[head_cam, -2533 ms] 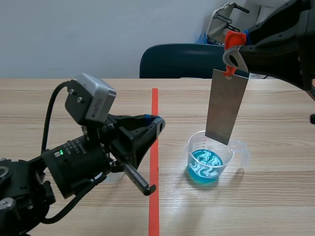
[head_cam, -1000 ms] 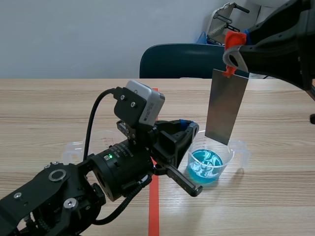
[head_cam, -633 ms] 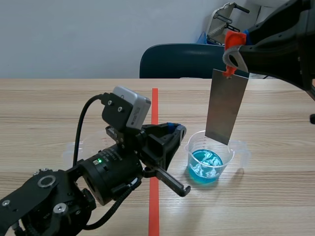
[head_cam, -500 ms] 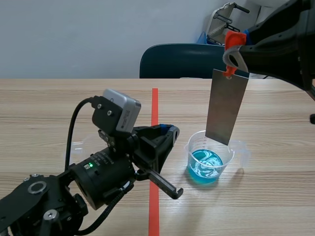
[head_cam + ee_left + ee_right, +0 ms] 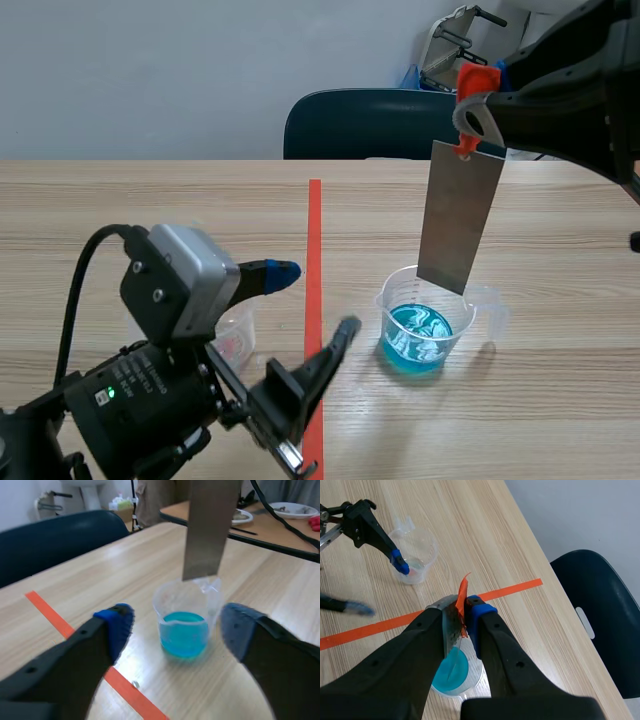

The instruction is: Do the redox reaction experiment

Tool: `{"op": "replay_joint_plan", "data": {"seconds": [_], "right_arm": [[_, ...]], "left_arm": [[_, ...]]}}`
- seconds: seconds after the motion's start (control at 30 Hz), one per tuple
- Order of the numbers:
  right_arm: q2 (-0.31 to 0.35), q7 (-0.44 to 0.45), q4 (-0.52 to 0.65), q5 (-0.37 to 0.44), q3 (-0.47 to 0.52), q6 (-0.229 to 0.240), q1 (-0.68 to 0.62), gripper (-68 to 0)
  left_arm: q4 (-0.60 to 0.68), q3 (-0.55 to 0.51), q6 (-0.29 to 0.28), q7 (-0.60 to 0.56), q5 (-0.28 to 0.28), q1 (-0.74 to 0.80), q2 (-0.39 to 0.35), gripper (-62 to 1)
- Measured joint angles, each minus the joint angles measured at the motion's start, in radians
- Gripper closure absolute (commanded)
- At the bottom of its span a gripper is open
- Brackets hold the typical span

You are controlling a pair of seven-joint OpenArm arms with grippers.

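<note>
From the scene view the right arm stood raised across the top right corner, its right gripper (image 5: 478, 100) clamped on an orange tab at the upper edge of a grey metal plate (image 5: 458, 218), which hung upright over a clear beaker (image 5: 428, 322) of blue liquid on the bench (image 5: 150, 220). That view left it unclear whether the plate's lower edge was inside the rim. The left wrist view settled part of it: the edge sat about level with the rim and well clear of the blue liquid below. It also showed the beaker ahead of the left gripper (image 5: 315, 299), in line with the gap between its fingers. The right wrist view, looking straight down, showed the orange tab (image 5: 462, 592) sticking up between the closed fingers. It also showed plainly a second clear beaker (image 5: 414, 555) just beside the left gripper's blue-padded finger. The left arm lay low at the near left, its gripper rolled so that one finger rode higher than the other, spread wide and holding nothing, straddling the orange-red tape line (image 5: 314, 230). A dark blue chair (image 5: 370, 125) stood behind the bench
</note>
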Motion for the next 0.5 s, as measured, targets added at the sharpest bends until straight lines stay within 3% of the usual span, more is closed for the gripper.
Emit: {"op": "replay_joint_plan", "data": {"seconds": [0.07, 0.23, 0.5], "right_arm": [[0.000, 0.000, 0.000, 0.000, 0.000, 0.000, 0.000, -0.4], [-0.002, 0.000, 0.000, 0.000, 0.000, 0.000, 0.000, -0.4], [-0.002, 0.000, 0.000, 0.000, 0.000, 0.000, 0.000, -0.4]], "left_arm": [[0.000, -0.011, -0.014, -0.048, 0.001, 0.030, -0.003, -62.3], [0.000, -0.056, -0.063, -0.245, 0.115, 0.085, -0.020, -62.3], [0.000, -0.118, -0.063, -0.298, 0.123, 0.158, -0.021, -62.3]]}}
